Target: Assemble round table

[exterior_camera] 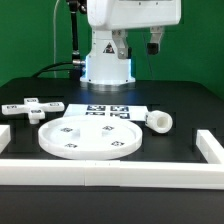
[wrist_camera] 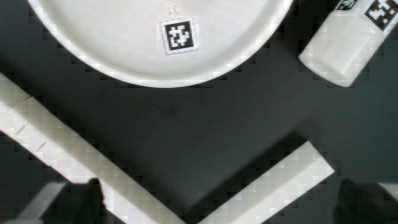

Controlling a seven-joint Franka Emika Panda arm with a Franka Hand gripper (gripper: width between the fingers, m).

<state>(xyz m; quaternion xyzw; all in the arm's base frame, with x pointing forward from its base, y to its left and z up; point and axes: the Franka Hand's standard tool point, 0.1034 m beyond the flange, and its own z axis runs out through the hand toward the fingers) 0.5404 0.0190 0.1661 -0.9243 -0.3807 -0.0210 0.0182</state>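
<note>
Three parts of the round table are being seen loose on the black table, and nothing is being joined yet. The rimmed disc (exterior_camera: 88,138) is lying flat near the front border rail (exterior_camera: 100,172), not touching it. The cylinder leg (exterior_camera: 160,122) seems to be lying on its side just beside the disc, toward the exterior view's right. The cross-shaped foot (exterior_camera: 30,108) is placed well apart, toward the exterior view's left. The gripper (wrist_camera: 210,208) is being held high above them, its fingers (wrist_camera: 54,205) spread wide with nothing between them. Two dangers are being judged from here. The leg, being round, may be rolled away if it is touched off centre. The disc may be pushed against the rail if it is pinched only at its thin rim.
</note>
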